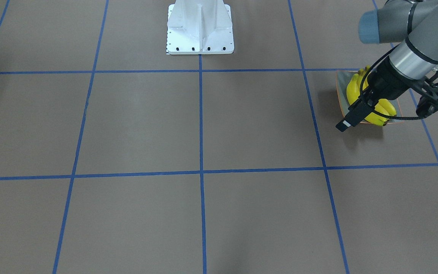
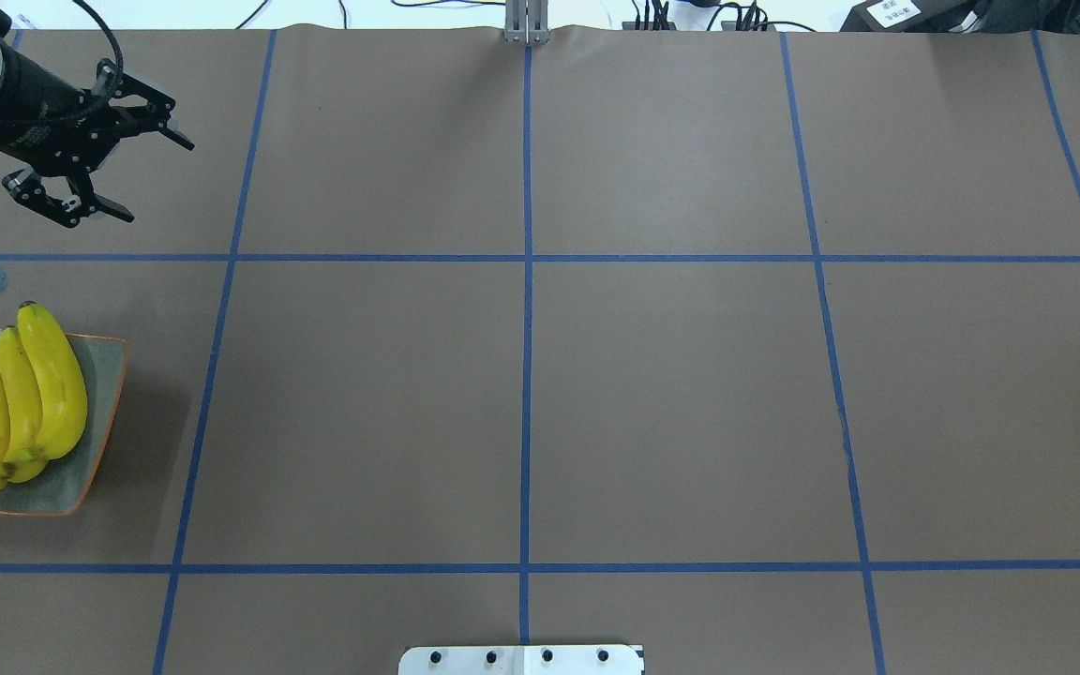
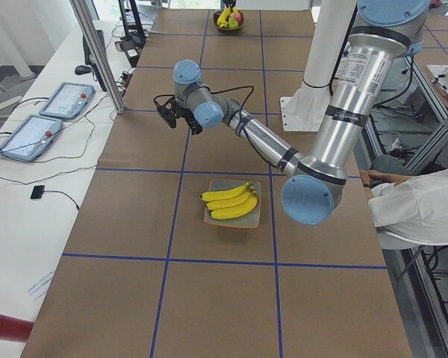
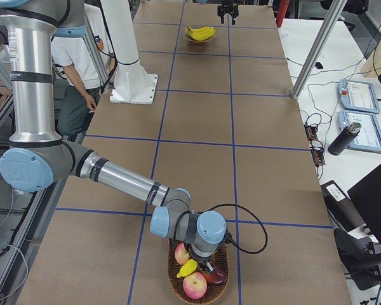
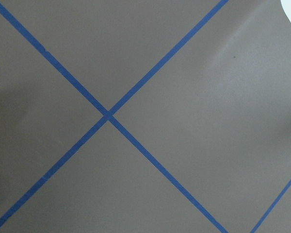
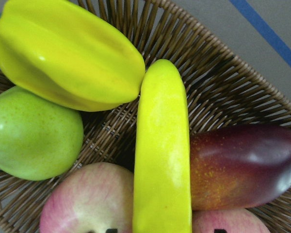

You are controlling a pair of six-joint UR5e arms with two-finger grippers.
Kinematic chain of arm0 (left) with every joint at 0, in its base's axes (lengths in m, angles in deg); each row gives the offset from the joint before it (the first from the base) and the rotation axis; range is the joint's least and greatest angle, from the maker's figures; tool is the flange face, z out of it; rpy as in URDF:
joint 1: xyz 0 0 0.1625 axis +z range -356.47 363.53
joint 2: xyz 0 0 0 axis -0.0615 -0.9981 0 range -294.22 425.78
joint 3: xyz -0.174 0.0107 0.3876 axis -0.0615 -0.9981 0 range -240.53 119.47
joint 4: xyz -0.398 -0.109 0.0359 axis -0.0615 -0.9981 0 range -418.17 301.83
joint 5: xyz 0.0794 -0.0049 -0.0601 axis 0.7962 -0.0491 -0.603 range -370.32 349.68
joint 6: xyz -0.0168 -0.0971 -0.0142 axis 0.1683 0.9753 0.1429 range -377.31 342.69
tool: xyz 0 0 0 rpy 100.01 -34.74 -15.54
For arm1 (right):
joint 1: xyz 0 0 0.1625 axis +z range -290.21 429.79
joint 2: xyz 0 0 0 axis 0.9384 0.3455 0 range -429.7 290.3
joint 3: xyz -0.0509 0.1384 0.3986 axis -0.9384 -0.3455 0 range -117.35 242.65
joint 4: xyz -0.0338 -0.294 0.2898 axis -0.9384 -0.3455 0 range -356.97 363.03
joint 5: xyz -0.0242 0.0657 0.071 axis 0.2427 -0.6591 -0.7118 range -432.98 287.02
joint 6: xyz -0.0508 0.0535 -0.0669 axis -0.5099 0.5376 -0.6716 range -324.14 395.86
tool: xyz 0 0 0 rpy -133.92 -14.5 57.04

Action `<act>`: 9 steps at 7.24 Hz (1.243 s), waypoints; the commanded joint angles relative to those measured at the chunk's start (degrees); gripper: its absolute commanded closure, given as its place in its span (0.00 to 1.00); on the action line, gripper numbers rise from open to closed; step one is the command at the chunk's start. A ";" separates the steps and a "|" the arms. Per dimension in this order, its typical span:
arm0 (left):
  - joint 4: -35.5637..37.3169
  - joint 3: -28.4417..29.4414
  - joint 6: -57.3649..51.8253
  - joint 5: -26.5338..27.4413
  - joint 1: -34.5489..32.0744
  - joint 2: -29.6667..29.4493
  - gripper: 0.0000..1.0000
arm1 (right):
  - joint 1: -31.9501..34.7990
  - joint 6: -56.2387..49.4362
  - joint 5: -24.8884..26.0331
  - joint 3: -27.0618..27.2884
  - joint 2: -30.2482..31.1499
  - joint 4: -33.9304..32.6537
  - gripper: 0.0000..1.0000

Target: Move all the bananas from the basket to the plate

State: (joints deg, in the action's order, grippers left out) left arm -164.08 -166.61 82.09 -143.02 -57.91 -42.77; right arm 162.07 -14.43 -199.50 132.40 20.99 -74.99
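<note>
Three yellow bananas (image 2: 24, 403) lie side by side on the square grey-green plate (image 2: 95, 375) with the orange rim, at the table's left side. My left gripper (image 2: 160, 183) is open and empty, in the air well beyond the plate; it also shows in the front-facing view (image 1: 434, 97). A wicker basket (image 6: 223, 82) holds one more banana (image 6: 162, 155), lying straight below the right wrist camera. My right gripper (image 4: 202, 262) hangs low over the basket (image 4: 226, 270); it is about half open, but I cannot tell whether it is closing.
In the basket the banana lies between a yellow starfruit (image 6: 68, 53), a green fruit (image 6: 34, 133), a dark red mango (image 6: 242, 165) and pink apples (image 6: 82, 199). The white robot base (image 2: 521, 659) stands at the near table edge. A person (image 3: 418, 201) sits by the robot.
</note>
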 commanded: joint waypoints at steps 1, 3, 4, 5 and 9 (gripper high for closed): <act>0.00 -0.09 -0.09 0.16 0.00 0.01 0.00 | 0.00 0.46 -0.74 2.13 -1.12 -2.73 1.00; 0.00 -0.87 0.00 0.69 0.00 -0.08 0.00 | 0.09 0.72 -1.88 12.47 -2.27 -15.79 1.00; 0.00 -1.31 0.00 0.69 0.09 -0.25 0.00 | 0.09 3.68 -6.15 15.13 -4.19 -19.85 1.00; 0.00 -1.05 0.00 0.69 1.04 -2.25 0.00 | 0.00 9.19 -10.90 17.86 -4.12 -20.24 1.00; -1.76 -0.70 0.26 0.60 5.62 -8.41 0.00 | -12.07 46.47 -20.42 37.16 -5.16 -19.90 1.00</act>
State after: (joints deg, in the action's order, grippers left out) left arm -165.29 -167.44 82.13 -142.35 -53.31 -49.20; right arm 155.50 17.55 -217.82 162.61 16.54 -95.31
